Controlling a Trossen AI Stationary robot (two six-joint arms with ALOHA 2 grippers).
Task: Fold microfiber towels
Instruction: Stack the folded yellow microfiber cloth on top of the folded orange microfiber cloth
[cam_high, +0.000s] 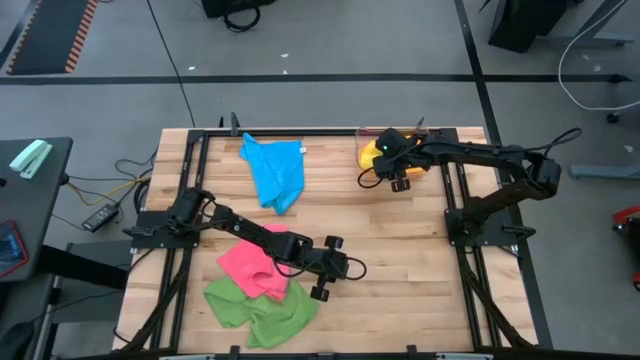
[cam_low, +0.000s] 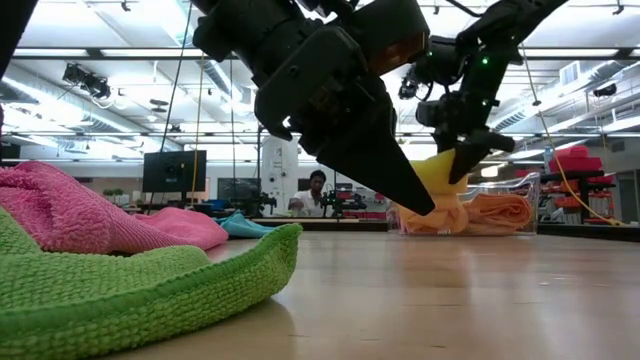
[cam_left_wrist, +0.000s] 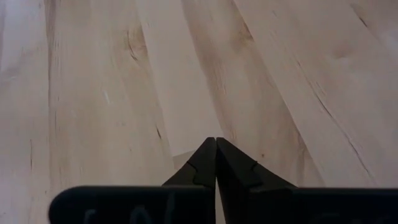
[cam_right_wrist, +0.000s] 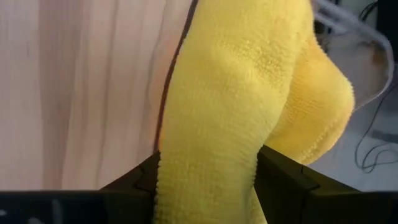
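Observation:
A yellow towel (cam_right_wrist: 249, 74) bulges up at the clear bin (cam_high: 420, 135) at the table's far right, with my right gripper (cam_right_wrist: 208, 180) part open around it. An orange towel (cam_low: 495, 212) lies in the bin. A blue towel (cam_high: 272, 172) lies crumpled at the far middle. A pink towel (cam_high: 255, 265) lies near left and partly rests on a green towel (cam_high: 262, 310). My left gripper (cam_left_wrist: 216, 149) is shut, holds nothing, and hangs over bare wood just right of the pink towel. My right gripper has a thick bunched fold of the yellow towel (cam_right_wrist: 205, 155) between its two fingers, slanting down from above. The cloth swells out beyond the fingers. In the low view the towel's lower part (cam_low: 440, 190) meets the orange cloth in the bin.
Black frame rails (cam_high: 195, 180) run along the left, far and right sides of the wooden table (cam_high: 400, 260). Bare wood lies in the middle and near right. A person sits in the room far behind the table.

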